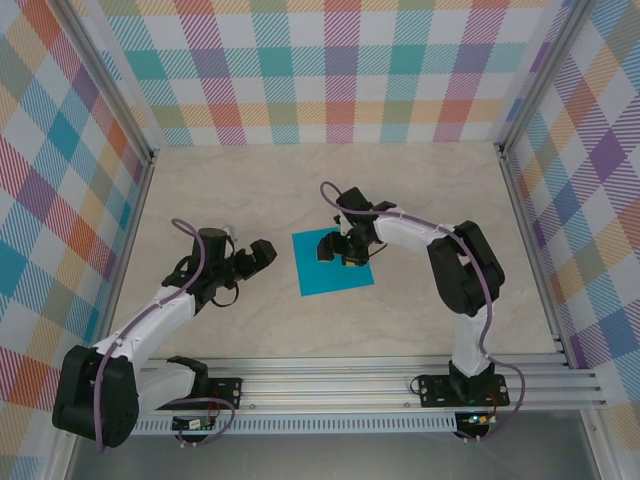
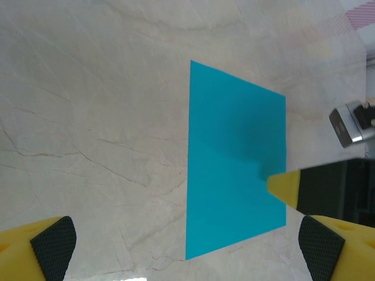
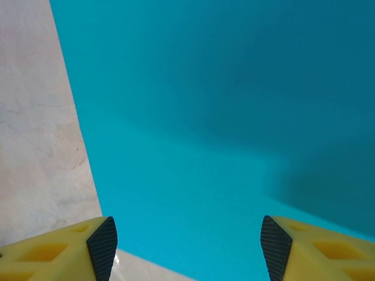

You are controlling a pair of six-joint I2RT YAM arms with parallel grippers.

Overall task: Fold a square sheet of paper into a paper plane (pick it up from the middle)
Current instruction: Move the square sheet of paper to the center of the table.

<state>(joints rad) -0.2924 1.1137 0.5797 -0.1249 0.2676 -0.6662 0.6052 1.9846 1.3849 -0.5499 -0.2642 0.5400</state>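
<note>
Sheet of paper [image 1: 318, 275] lies flat mid table [image 1: 250, 180]; right gripper [image 3: 187, 243] above it, jaws apart; left gripper [image 2: 186, 249] nearby, jaws wide.

A teal sheet of paper [image 2: 234, 158] lies flat on the table [image 2: 88, 117], centre-right. The left tool [image 2: 186, 249] gapes wide along the bottom. Another yellow fingertip [image 2: 284, 186] overlaps the sheet's right edge.

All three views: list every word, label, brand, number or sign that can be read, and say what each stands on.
No text can be read.
The square sheet of paper: plain teal, no print.
The table and the plaid walls: pattern alone.
The small board by the left arm's base: any marking too small to read.
</note>
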